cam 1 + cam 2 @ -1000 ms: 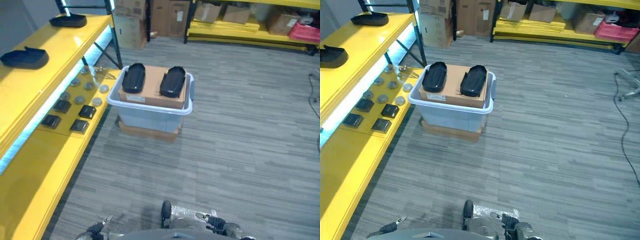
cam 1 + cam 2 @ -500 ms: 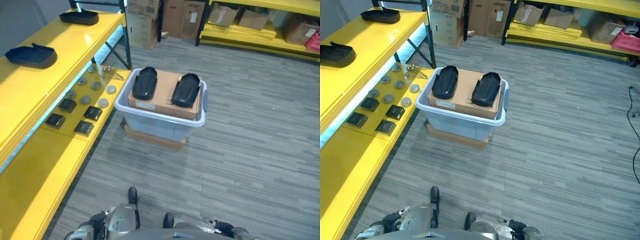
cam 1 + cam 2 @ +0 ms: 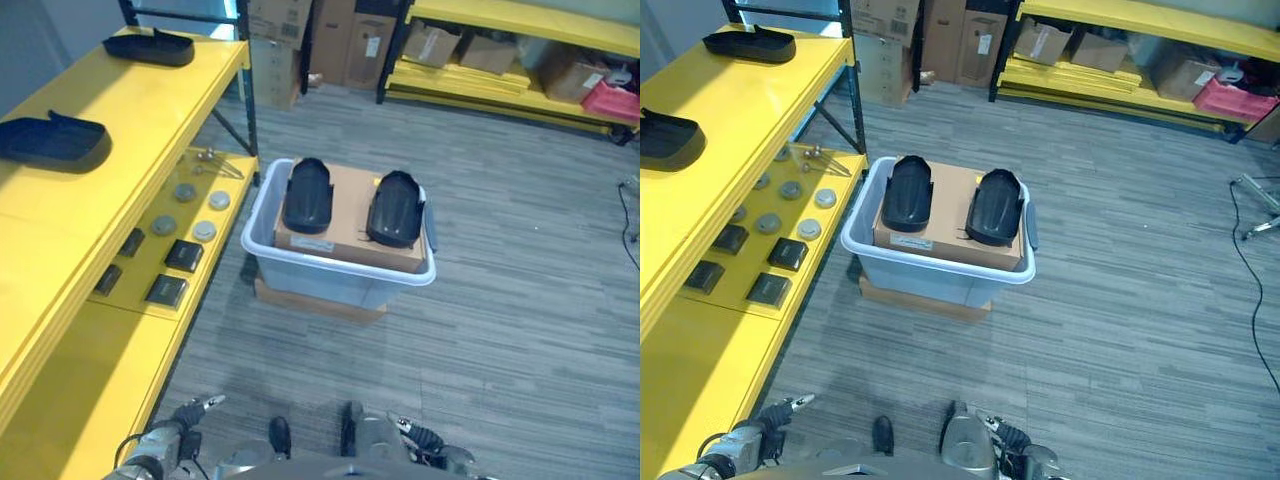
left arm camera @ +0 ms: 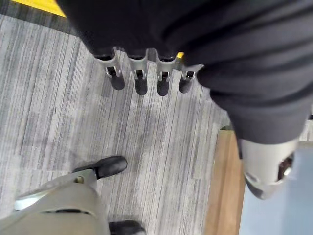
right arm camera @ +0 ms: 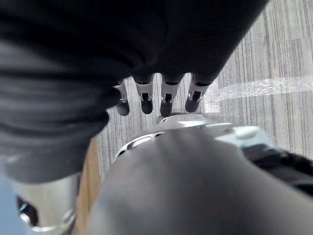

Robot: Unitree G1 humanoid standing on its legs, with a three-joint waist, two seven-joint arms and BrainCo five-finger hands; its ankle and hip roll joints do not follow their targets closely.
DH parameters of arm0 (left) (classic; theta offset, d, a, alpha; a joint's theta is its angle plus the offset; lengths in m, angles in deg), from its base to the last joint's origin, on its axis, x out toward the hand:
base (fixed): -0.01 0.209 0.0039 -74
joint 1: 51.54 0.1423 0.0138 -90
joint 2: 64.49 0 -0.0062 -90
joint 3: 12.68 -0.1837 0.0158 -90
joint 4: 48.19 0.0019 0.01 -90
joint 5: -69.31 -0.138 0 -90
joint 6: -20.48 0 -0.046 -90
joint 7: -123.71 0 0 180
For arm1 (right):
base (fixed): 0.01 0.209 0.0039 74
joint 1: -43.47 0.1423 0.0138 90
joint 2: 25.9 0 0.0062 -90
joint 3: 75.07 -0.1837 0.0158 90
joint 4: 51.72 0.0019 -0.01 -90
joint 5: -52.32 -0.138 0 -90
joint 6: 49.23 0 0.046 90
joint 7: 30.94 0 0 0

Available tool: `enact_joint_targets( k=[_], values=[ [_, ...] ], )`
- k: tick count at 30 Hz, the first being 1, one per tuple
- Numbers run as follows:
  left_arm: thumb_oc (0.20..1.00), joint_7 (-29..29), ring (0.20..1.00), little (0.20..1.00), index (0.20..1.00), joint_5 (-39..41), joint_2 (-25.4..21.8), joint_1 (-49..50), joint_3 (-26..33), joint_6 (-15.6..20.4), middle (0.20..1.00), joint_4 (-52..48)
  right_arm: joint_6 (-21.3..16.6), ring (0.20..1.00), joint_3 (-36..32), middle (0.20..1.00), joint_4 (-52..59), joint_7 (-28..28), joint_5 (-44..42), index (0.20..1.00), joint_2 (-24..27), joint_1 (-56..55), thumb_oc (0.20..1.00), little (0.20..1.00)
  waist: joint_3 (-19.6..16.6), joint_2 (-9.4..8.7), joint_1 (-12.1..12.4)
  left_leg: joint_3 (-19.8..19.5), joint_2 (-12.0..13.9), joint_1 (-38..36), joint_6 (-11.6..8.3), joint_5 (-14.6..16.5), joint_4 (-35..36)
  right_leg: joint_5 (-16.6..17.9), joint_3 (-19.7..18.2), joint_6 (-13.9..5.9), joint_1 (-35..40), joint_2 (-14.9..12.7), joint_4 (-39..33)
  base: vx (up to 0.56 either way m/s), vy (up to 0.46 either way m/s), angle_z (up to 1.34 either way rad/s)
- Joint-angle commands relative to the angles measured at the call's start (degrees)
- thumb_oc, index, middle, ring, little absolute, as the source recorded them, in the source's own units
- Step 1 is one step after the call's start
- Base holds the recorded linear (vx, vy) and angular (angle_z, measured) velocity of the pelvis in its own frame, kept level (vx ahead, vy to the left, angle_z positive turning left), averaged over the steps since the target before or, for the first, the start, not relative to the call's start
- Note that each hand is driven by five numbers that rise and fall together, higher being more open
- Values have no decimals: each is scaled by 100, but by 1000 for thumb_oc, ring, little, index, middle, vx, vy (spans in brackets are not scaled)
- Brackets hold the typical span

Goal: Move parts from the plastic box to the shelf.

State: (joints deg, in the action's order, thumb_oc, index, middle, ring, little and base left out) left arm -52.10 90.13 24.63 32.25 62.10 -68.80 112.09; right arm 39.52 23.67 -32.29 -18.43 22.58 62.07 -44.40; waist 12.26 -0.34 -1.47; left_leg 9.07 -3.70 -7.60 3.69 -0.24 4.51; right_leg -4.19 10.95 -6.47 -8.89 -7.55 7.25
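Camera has shifted since earlier frame; plastic box (image 3: pixel 335 270) now nearer picture middle, two black parts (image 3: pixel 307 195) on cardboard inside it, beside yellow shelf (image 3: pixel 90 140). Wrist views: left hand (image 4: pixel 142 73) and right hand (image 5: pixel 156 98), fingers relaxed, holding nothing, above floor.

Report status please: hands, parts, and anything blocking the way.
Left hand and right hand open, holding nothing. Two black parts on the cardboard in the plastic box; two more already on the shelf. Floor to the box looks clear.

grey plank floor (image 3: pixel 1120 300) carries the plastic box (image 3: pixel 937 272); yellow shelf (image 3: pixel 710 130) holds two black parts (image 3: pixel 668 138)
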Motion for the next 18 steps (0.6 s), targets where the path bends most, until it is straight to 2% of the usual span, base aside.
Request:
enact_joint_targets(
  k=[1,5,8,9,11,12,14,16,17,18],
  values=[
    [1000,83,1000,1000,1000,113,19,80,56,61,1000,-139,-165,1000,0,1000,-59,127,187,1000,279,80,1000,1000,32,-30,-81,-137,164,-91,-29,748,-516,902,-195,-141,302,25,-294,238,-116,21],
    [1000,18,1000,1000,1000,174,114,160,97,60,1000,-37,-5,1000,70,1000,-20,117,291,1000,311,118,1000,1000,-89,-56,-81,-55,216,-267,-94,799,-429,906,-48,-58,504,86,-568,225,-176,12],
    [1000,-97,1000,1000,1000,457,218,218,167,114,1000,26,76,1000,208,1000,-31,76,580,1000,340,178,1000,1000,-223,-121,-34,-28,295,-302,-186,925,-764,802,58,121,720,187,-690,186,-253,4],
    [1000,-142,1000,1000,1000,549,275,236,184,138,1000,41,142,1000,250,1000,-9,12,586,1000,378,201,1000,1000,-219,-142,25,-14,416,-42,-314,569,-1321,724,101,237,899,247,-764,128,-245,10],
    [1000,-190,1000,1000,1000,718,374,278,288,229,1000,41,185,1000,297,1000,20,-130,754,1000,421,228,1000,1000,-112,-241,158,-204,530,655,-464,69,-2683,608,73,410,1143,282,-786,113,-246,7],
    [1000,-160,1000,1000,1000,662,394,280,337,248,1000,24,160,1000,314,1000,12,-169,794,1000,449,228,1000,1000,-66,-285,224,-266,550,926,-504,-43,-3077,582,54,472,1247,292,-816,69,-147,-11],
    [1000,-108,1000,1000,1000,531,419,267,371,257,1000,-3,66,1000,329,1000,-9,-213,910,1000,489,236,1000,1000,-28,-293,283,-274,638,1192,-537,-86,-3231,544,67,520,1358,334,-865,83,-81,-22],
    [1000,-29,1000,1000,1000,251,481,246,313,294,1000,-30,-120,1000,294,1000,-4,-281,745,1000,543,264,1000,1000,11,-293,330,-77,821,1277,-577,-85,-2777,505,109,477,1530,359,-983,172,-1,-1],
    [1000,-76,1000,1000,1000,129,531,270,231,380,1000,-24,-241,1000,249,1000,95,-399,684,1000,570,314,1000,1000,9,-252,343,38,880,1210,-608,-115,-2042,454,125,398,1607,369,-1010,175,79,6],
    [1000,-117,1000,1000,1000,132,536,279,207,407,1000,-25,-295,1000,241,1000,147,-461,684,1000,576,322,1000,1000,10,-242,343,61,872,1159,-608,-111,-1808,444,124,371,1623,368,-1015,156,141,-2]
  ],
)
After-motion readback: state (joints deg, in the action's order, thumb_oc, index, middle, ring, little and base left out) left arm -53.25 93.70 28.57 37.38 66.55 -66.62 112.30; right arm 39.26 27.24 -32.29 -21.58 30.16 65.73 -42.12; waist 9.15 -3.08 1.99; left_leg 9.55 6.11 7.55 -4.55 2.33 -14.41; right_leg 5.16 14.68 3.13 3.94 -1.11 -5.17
